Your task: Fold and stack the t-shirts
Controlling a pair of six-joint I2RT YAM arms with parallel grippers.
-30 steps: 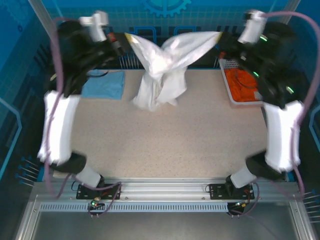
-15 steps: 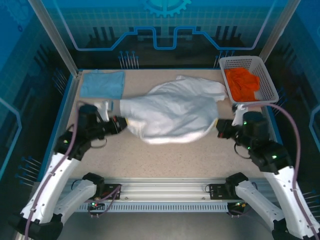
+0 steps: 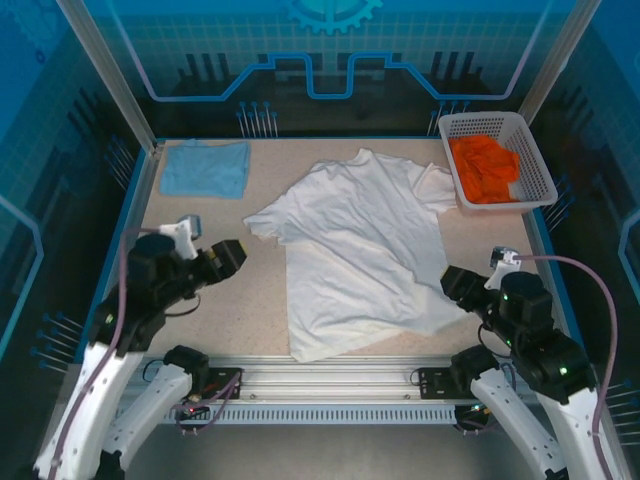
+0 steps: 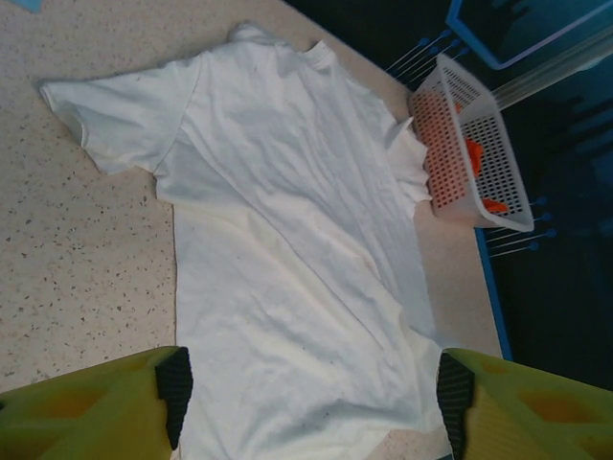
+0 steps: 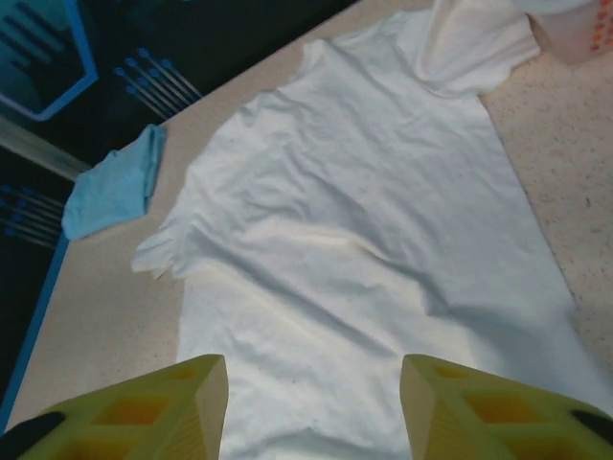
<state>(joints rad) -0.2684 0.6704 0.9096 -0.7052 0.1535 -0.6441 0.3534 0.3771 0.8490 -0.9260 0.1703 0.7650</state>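
T-shirt, white [image 3: 355,250], is laid flat on the table [image 3: 250,330], collar toward the far edge and hem toward the arms, presumably so that clean folds can be made. Its lower half is flanked by the left gripper [image 3: 228,257] and right gripper [image 3: 452,284], both spread, nothing pinched. The blue t-shirt [image 3: 205,168] is set folded at the far left corner, judged the stack's base.

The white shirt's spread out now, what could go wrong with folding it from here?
The white shirt lies skewed with a diagonal crease, so a fold may come out crooked. One sleeve lies right by the basket and could snag it. The hem sits near the table front edge and might slip off.
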